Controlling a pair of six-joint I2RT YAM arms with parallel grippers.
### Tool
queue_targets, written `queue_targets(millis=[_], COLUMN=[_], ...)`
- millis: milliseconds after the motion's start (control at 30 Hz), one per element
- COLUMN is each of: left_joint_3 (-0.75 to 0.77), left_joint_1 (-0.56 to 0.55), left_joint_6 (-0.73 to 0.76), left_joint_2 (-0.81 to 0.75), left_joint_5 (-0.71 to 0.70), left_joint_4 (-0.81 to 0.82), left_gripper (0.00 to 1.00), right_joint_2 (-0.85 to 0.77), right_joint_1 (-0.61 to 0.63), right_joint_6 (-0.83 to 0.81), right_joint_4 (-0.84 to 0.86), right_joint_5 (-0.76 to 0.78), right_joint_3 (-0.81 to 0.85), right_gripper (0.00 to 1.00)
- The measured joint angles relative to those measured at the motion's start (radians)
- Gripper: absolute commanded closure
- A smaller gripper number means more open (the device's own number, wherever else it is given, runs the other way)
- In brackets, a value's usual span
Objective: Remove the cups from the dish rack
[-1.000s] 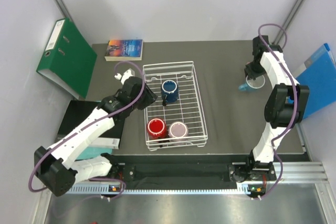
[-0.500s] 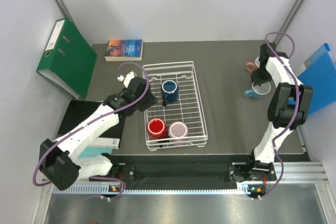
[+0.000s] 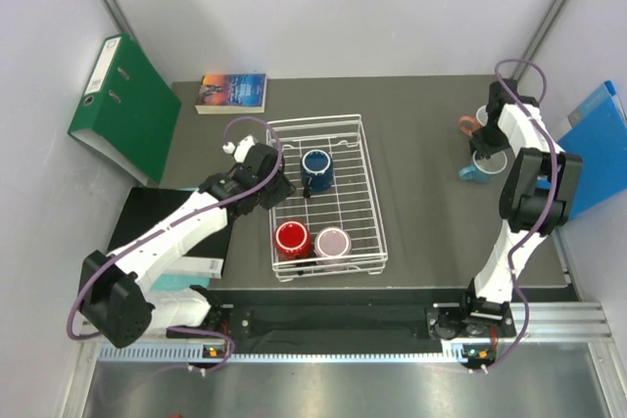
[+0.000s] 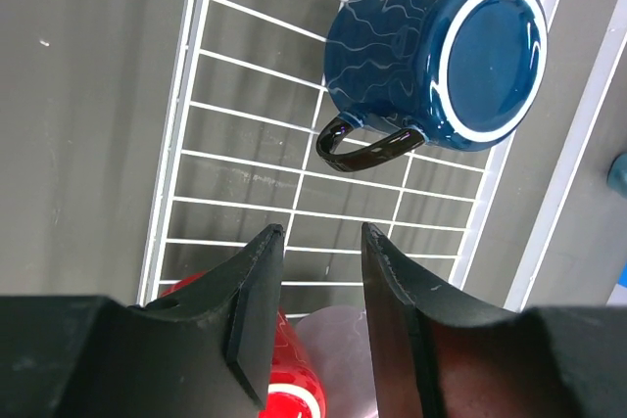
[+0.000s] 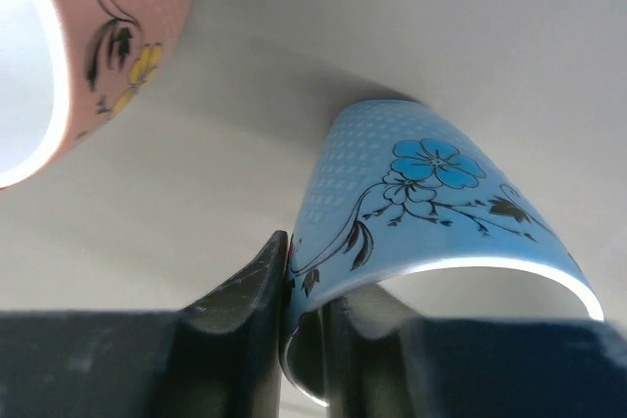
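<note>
The white wire dish rack sits mid-table and holds a dark blue mug, a red mug and a pale mauve mug. My left gripper is open over the rack's left side; in its wrist view the blue mug lies ahead, handle toward the fingers, and the red mug is below. My right gripper is shut on the rim of the teal mug, which stands on the table at the far right, beside the salmon-pink mug.
A green binder leans at the far left. A book lies at the back left. A black pad lies under the left arm. A blue folder stands at the right edge.
My right gripper carried the teal mug a little right and set it down next to the salmon-pink mug. My left gripper came down a little over the rack's left side.
</note>
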Motion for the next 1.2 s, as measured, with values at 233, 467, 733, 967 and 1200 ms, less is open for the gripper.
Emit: queue_targets(millis=[233, 467, 733, 967, 1200], left_joint_3=[0.0, 0.002, 0.042, 0.15, 0.303], left_joint_1=[0.0, 0.0, -0.004, -0.004, -0.004], left_joint_6=[-0.001, -0.001, 0.013, 0.149, 0.351], left_joint_2=[0.02, 0.05, 0.066, 0.122, 0.251], left_joint_5=[0.003, 0.003, -0.008, -0.077, -0.102], left_joint_4=[0.006, 0.007, 0.006, -0.022, -0.028], left_gripper=[0.57, 0.58, 0.57, 0.47, 0.02], right_joint_2=[0.001, -0.016, -0.196, -0.477, -0.766], right_joint_1=[0.0, 0.0, 0.015, 0.246, 0.508], right_joint_6=[-0.035, -0.067, -0.087, -0.172, -0.39], right_joint_4=[0.004, 0.0, -0.002, 0.066, 0.196], right_joint_5=[-0.01, -0.022, -0.073, -0.095, -0.109], right_joint_3=[0.045, 0.103, 0.078, 0.0, -0.291], right_gripper=[0.59, 0.53, 0.52, 0.34, 0.02])
